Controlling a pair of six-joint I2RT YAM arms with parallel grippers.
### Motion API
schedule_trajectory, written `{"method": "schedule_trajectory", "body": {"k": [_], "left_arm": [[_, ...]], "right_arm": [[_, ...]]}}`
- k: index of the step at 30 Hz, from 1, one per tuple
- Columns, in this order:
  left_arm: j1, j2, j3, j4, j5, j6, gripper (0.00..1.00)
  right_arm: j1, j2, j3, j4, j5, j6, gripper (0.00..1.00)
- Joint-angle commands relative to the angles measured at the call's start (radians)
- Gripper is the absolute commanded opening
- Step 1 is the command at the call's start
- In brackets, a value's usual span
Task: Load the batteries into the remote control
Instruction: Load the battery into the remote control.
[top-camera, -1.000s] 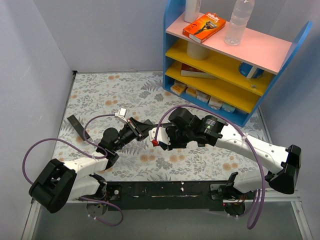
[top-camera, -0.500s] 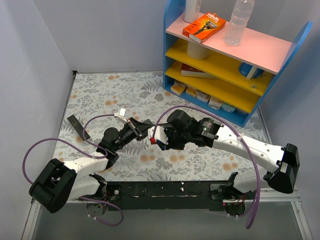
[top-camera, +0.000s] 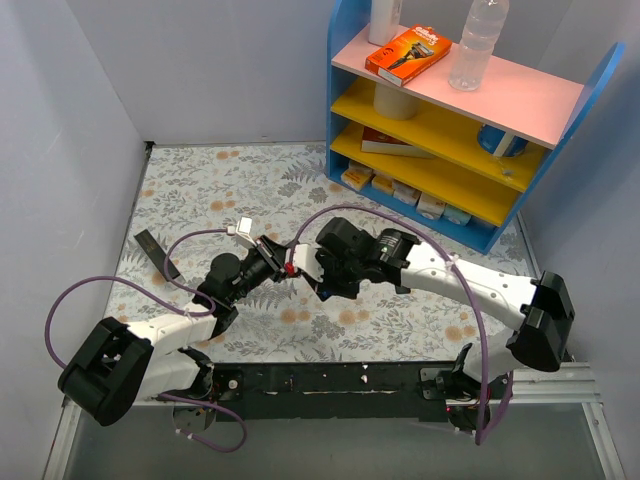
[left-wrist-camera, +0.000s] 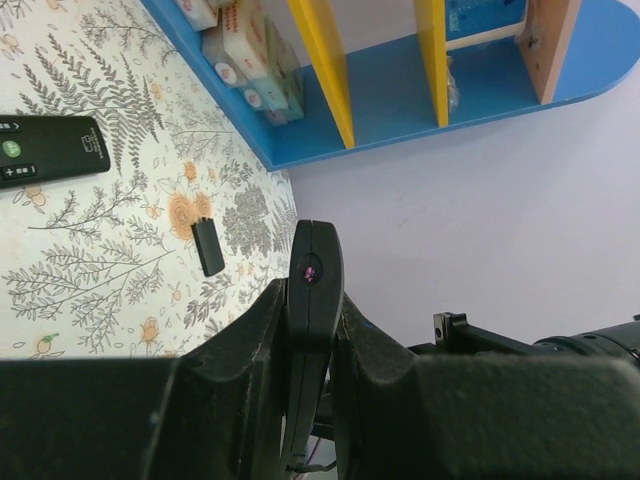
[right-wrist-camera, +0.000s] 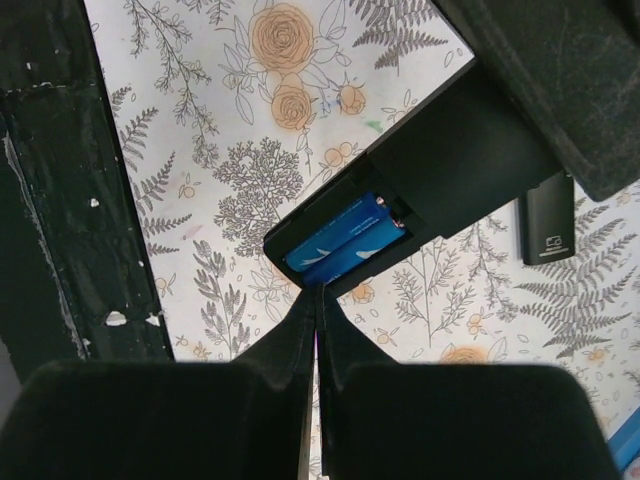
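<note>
Two blue batteries (right-wrist-camera: 345, 243) lie side by side in the open compartment of one black remote (left-wrist-camera: 315, 262) above the counter (right-wrist-camera: 200, 150). The left end effector (left-wrist-camera: 312, 320) clamps the remote. The right end effector (right-wrist-camera: 318, 305) is pressed together, its tip just beside the batteries.

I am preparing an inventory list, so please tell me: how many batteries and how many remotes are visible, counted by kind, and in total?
Blue batteries: 2, both lying in the open compartment
Black remotes: 2, the remote control held up and a buttoned remote lying flat
Total: 4
</note>
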Motion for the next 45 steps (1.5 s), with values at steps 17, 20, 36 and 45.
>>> {"method": "schedule_trajectory", "body": {"k": [17,20,36,45], "left_arm": [[-0.028,-0.118,0.051,0.054,0.025,-0.059,0.0],[-0.01,-0.113,0.025,0.038,0.016,-0.047,0.0],[0.036,-0.049,0.031,0.009,0.002,0.042,0.0],[0.038,-0.037,0.058,0.104,0.058,0.041,0.0]], "right_arm": [[-0.041,0.164,0.184,-0.047,-0.136,0.202,0.24],[-0.058,0.124,0.193,-0.02,-0.14,0.222,0.27],[-0.19,-0.077,0.141,0.149,-0.148,0.42,0.52],[-0.31,-0.115,-0.075,0.316,-0.387,0.605,0.65]]}}
